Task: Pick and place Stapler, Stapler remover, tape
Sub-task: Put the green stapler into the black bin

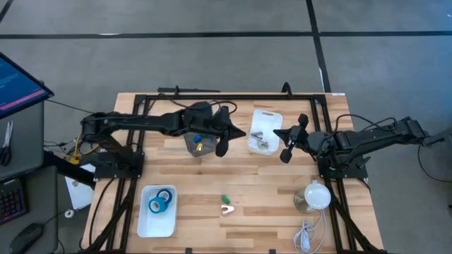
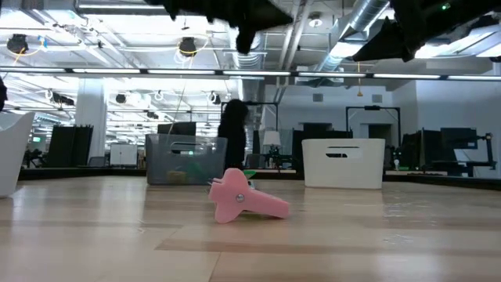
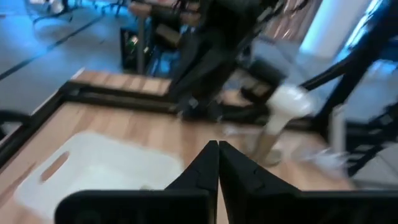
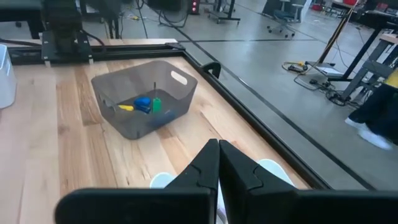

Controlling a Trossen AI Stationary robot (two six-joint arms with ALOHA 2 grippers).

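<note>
Pale wooden counter [image 1: 268,190] carries a white plastic tray [image 1: 157,224] holding ring-shaped blue tape [image 1: 162,202], while left gripper [image 1: 222,146] and right gripper [image 1: 286,154] hover with fingers shut, empty.

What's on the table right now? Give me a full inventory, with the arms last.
tape: two rolls, bright blue, stacked or side by side in the white tray at the front left.
white tray: one, front left of the table.
grey bin: one, translucent, back centre-left; holds small blue, yellow and green items.
white bin: one, back centre; holds metallic items too small to identify.
pink tool: one, lying on the table front centre, with a small green piece beside it.
desk lamp: one, white, front right, cord trailing forward.
left pincer: shut, empty, raised beside the grey bin.
right pincer: shut, empty, raised right of the white bin.
</note>
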